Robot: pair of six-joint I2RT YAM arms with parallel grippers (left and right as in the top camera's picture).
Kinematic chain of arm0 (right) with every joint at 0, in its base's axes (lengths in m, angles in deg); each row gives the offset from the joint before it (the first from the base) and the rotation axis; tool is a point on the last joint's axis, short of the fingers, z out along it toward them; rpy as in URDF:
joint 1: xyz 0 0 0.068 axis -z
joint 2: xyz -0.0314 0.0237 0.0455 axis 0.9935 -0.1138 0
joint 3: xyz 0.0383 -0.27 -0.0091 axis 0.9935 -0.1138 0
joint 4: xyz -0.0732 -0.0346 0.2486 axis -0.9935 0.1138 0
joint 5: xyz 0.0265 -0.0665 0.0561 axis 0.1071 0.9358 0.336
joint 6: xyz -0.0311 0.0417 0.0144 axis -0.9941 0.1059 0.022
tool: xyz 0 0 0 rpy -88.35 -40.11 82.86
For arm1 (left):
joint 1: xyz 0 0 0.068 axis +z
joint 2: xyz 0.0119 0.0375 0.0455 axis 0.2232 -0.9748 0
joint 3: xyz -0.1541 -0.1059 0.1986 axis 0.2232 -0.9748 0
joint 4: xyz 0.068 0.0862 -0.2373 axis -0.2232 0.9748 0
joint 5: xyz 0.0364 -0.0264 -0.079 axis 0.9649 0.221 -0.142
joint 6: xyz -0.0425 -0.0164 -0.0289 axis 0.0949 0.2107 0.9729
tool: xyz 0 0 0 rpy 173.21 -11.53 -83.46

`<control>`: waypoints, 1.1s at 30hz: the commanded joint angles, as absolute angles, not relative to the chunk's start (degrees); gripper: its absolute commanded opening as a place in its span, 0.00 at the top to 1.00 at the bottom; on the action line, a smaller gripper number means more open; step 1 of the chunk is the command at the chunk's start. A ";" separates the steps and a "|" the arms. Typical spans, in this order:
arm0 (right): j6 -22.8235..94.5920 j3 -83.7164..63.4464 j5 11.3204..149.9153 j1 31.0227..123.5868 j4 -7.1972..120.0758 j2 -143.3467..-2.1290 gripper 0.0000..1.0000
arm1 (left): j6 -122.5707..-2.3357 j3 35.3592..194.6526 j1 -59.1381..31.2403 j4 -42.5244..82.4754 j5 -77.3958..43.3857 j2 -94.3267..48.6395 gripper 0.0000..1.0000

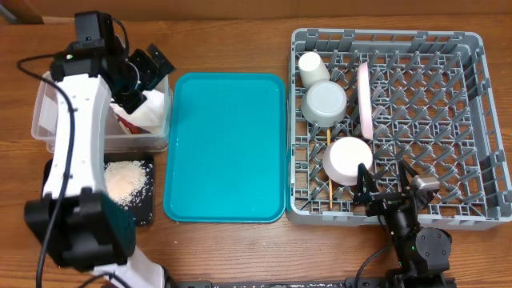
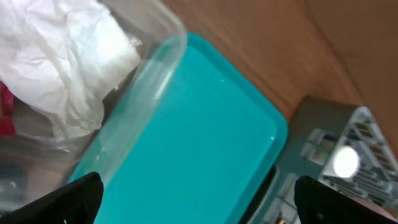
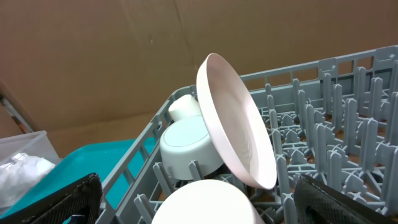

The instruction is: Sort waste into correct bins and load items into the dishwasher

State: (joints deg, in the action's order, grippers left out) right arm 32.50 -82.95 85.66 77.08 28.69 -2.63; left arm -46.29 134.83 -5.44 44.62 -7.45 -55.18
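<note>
The crumpled white napkin (image 1: 152, 108) and the red-and-white wrapper (image 1: 124, 122) lie in the clear tub (image 1: 44, 120). Rice grains (image 1: 128, 180) lie on the black tray (image 1: 144, 212). My left gripper (image 1: 148, 68) is open and empty above the tub's right end; the left wrist view shows the napkin (image 2: 56, 56) and the tub rim (image 2: 163, 56). The grey dish rack (image 1: 472, 120) holds the white cup (image 1: 312, 68), two bowls (image 1: 326, 102) (image 1: 348, 160), the pink plate (image 1: 364, 100) on edge and the chopsticks (image 1: 329, 188). My right gripper (image 1: 388, 182) is open and empty at the rack's front edge, facing the plate (image 3: 239, 118).
The teal serving tray (image 1: 224, 144) lies between the tub and the rack, with nothing on it. The rack's right half shows only upright pegs. The right arm's base stands at the table's front edge.
</note>
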 commanded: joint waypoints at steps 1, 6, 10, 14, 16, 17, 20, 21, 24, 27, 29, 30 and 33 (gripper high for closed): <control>32.23 -83.56 85.35 77.27 28.25 -2.13 0.00 | -46.22 135.57 -6.07 44.71 -6.10 -43.01 0.00; 32.23 -83.56 85.35 77.27 28.25 -2.13 0.00 | -46.25 135.42 -7.36 48.31 -3.89 -31.82 0.00; 32.23 -83.56 85.35 77.27 28.25 -2.13 0.00 | -46.20 133.48 -10.70 54.41 0.04 -21.28 0.00; 32.23 -83.56 85.35 77.27 28.25 -2.13 0.00 | -46.20 129.93 -14.31 56.42 0.15 -11.97 0.00; 32.23 -83.56 85.35 77.27 28.25 -2.13 0.00 | -46.18 127.09 -14.46 56.42 0.11 -5.98 0.00; 32.23 -83.56 85.35 77.27 28.25 -2.13 0.00 | -46.20 125.48 -14.46 56.40 0.22 -3.18 0.00; 32.23 -83.56 85.35 77.27 28.25 -2.13 0.00 | -46.18 119.44 -14.42 56.44 2.27 4.66 0.00; 32.23 -83.56 85.35 77.27 28.25 -2.13 0.00 | -46.20 117.43 -14.42 56.33 2.99 6.72 0.00; 32.23 -83.56 85.35 77.27 28.25 -2.13 0.00 | -46.16 106.72 -14.40 55.22 6.91 15.61 0.00; 32.23 -83.56 85.35 77.27 28.25 -2.13 0.00 | -46.16 95.79 -14.38 51.11 6.99 22.72 0.00; 32.23 -83.56 85.35 77.27 28.25 -2.13 0.00 | -46.16 90.81 -14.38 47.96 6.97 25.76 0.00; 32.23 -83.56 85.35 77.27 28.25 -2.13 0.00 | -46.16 86.79 -14.38 44.82 6.97 28.03 0.00; 32.23 -83.56 85.35 77.27 28.25 -2.13 0.00 | -46.20 77.50 -14.38 35.96 7.10 32.99 0.00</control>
State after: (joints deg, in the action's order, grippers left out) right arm 32.45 -82.95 85.48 77.05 28.67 -2.59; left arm -46.29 84.58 -14.18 41.47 5.64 28.49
